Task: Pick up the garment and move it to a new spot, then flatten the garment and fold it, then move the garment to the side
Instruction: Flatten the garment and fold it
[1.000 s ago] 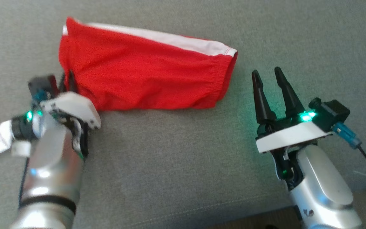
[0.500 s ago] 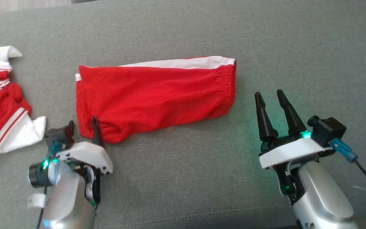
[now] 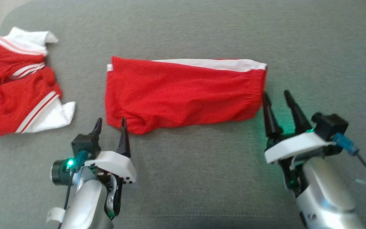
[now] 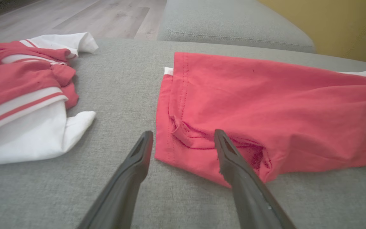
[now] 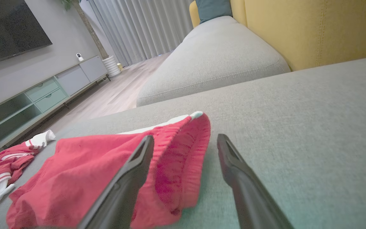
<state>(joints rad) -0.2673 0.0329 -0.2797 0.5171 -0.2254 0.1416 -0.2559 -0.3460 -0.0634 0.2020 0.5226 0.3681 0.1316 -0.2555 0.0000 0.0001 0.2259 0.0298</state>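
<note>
The garment (image 3: 14, 86), a red jersey with white sleeves and striped trim, lies crumpled at the far left of the grey cushion; it also shows in the left wrist view (image 4: 21, 95) and small in the right wrist view (image 5: 2, 165). My left gripper (image 3: 111, 124) is open to the right of it, holding nothing. Its fingers (image 4: 230, 159) straddle the near-left corner of a second red garment (image 3: 183, 95). My right gripper (image 3: 276, 97) is open and empty at that garment's gathered right end (image 5: 183, 165).
The second red garment (image 4: 265, 108), with a white strip along its far edge, lies folded flat mid-cushion. The grey sofa cushion (image 3: 202, 178) has bare room in front. A yellow backrest (image 5: 313, 28) rises behind, and wooden floor (image 4: 106, 16) lies beyond the left end.
My left gripper has opened and let go of the second red garment's near-left corner, then drawn back slightly. The head camera has shifted, bringing the jersey into view. The right gripper stays open.
</note>
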